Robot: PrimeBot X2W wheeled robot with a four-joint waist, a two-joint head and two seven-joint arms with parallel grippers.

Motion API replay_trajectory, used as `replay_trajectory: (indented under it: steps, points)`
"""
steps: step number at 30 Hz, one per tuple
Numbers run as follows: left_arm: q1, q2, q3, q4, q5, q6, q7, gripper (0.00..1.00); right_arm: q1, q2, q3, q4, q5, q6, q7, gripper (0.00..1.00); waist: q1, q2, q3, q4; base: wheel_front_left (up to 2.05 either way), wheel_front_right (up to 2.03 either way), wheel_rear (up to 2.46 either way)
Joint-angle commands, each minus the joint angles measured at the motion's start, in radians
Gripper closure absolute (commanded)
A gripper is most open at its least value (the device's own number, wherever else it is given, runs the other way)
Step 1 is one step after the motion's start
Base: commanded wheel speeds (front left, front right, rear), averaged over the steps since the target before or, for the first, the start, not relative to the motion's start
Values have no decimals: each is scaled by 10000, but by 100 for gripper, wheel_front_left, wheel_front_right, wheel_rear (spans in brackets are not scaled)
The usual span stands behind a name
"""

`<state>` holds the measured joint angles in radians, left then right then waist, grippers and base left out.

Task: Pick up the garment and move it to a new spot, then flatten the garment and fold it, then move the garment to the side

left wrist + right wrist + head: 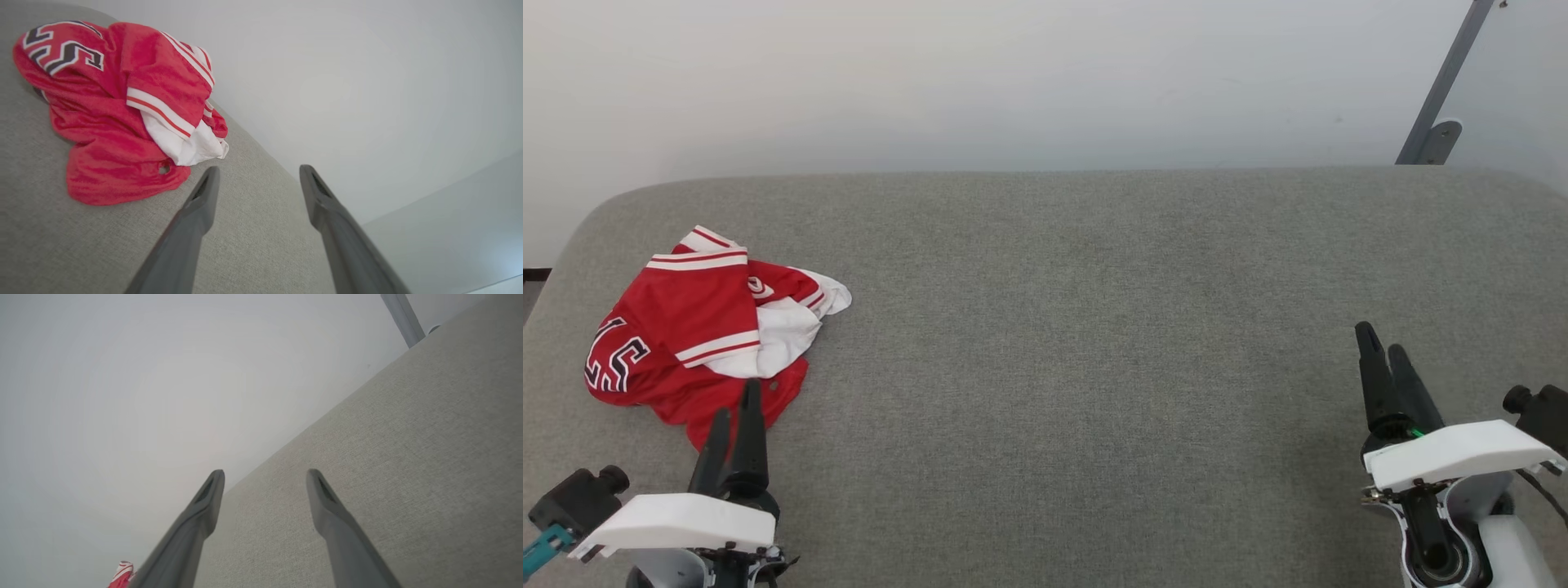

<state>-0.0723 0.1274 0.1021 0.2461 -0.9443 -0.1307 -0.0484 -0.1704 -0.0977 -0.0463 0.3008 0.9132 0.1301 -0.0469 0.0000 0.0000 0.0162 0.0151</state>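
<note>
The garment [698, 327], a red jersey with white parts and striped trim, lies crumpled at the left end of the grey fabric table [1094, 327]. Black, white-outlined letters show on its left fold. My left gripper [737, 404] hovers just at the garment's near edge, open and empty. In the left wrist view the garment [118, 110] lies up and left of the left gripper [258, 171], apart from both fingers. My right gripper [1380, 339] stands open and empty over bare cloth at the right. A corner of the garment [122, 575] peeks in at the lower left of the right wrist view.
A pale wall rises behind the table's far edge. A grey slanted metal post [1441, 90] with a foot bracket stands at the back right. The table's corners are rounded, and its broad middle is bare grey cloth.
</note>
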Motion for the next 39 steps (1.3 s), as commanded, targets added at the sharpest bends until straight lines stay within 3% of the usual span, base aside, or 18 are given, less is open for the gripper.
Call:
replay_trajectory:
  steps: [1, 14, 39]
  points:
    - [-55, 113, 6, -182, 369, -1, -108, 0, -258, -36, -44, -163, -410, 6, -125, 0, 0, 0, 10, 3, 0, 0, 0]
    - [43, 217, -103, -384, 2571, 131, -563, 0, -376, 158, -370, -279, -3204, 6, -579, 0, 0, 0, 146, 40, 0, 0, 0]
    - [264, 370, -325, -554, 5156, 54, -1227, 0, -296, 356, -765, -389, -6144, 7, -1249, 0, 0, 0, 371, 139, 0, 0, 0]
